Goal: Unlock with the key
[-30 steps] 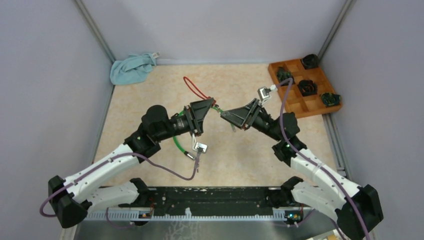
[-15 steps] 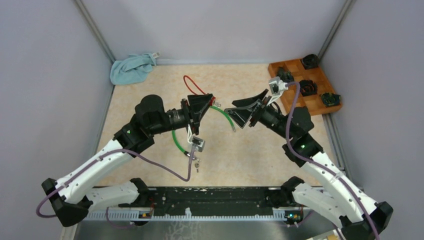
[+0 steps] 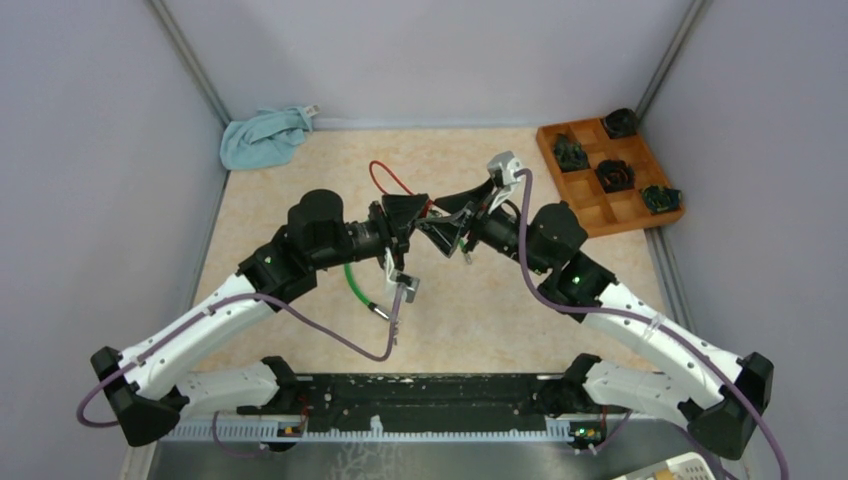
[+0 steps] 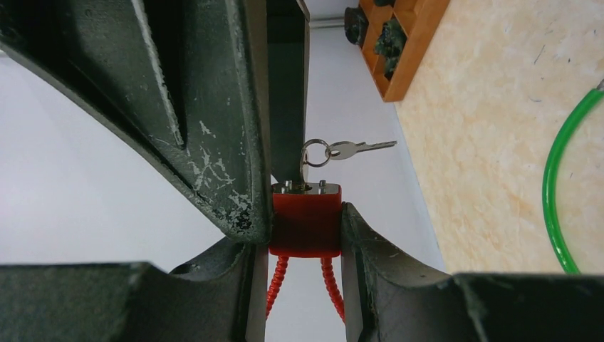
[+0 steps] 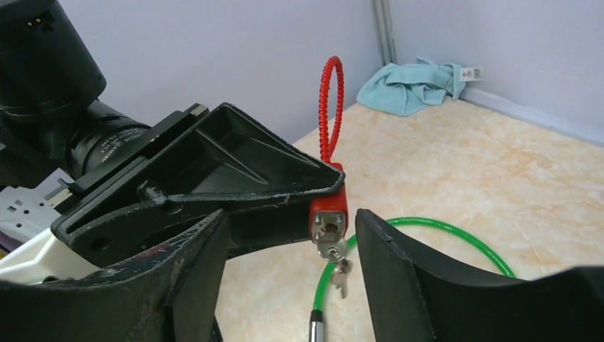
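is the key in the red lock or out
In: a key sits in the red lock's keyhole, with a spare key hanging off it.

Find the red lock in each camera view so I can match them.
Top external: red lock, centre, at the tip of the left claw.
Left wrist: lock centre, clamped.
Right wrist: lock centre, key hanging below.
Shared landmark: green cable on the table.
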You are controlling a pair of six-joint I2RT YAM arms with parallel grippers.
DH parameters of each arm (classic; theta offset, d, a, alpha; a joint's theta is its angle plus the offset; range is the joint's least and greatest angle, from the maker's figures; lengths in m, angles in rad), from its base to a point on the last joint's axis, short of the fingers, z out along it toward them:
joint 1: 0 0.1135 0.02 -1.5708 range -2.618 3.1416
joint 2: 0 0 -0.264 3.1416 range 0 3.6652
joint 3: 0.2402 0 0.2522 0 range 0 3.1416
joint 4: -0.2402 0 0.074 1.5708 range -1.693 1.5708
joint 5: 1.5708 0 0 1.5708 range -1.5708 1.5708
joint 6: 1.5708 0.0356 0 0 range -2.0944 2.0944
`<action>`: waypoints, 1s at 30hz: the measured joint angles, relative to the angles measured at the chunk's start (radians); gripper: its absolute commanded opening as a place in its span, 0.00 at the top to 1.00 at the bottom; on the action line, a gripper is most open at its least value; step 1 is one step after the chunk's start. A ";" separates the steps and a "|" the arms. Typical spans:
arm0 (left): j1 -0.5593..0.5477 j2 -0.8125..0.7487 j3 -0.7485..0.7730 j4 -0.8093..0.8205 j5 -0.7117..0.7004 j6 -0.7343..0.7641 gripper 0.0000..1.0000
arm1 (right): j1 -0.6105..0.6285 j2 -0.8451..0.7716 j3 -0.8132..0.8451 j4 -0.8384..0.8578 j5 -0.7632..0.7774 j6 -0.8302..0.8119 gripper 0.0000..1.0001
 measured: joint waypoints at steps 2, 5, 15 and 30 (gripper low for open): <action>0.002 0.000 0.000 0.000 -0.016 0.000 1.00 | 0.010 0.011 0.009 -0.003 0.009 -0.016 0.41; 0.002 0.000 0.000 -0.003 -0.036 0.001 1.00 | 0.014 0.024 0.021 -0.018 0.016 -0.032 0.41; -0.006 -0.001 0.000 -0.003 -0.033 0.000 1.00 | 0.021 0.027 0.015 -0.044 0.105 -0.058 0.31; -0.021 -0.005 0.000 0.005 -0.023 0.000 1.00 | 0.021 0.031 0.005 -0.033 0.131 -0.041 0.47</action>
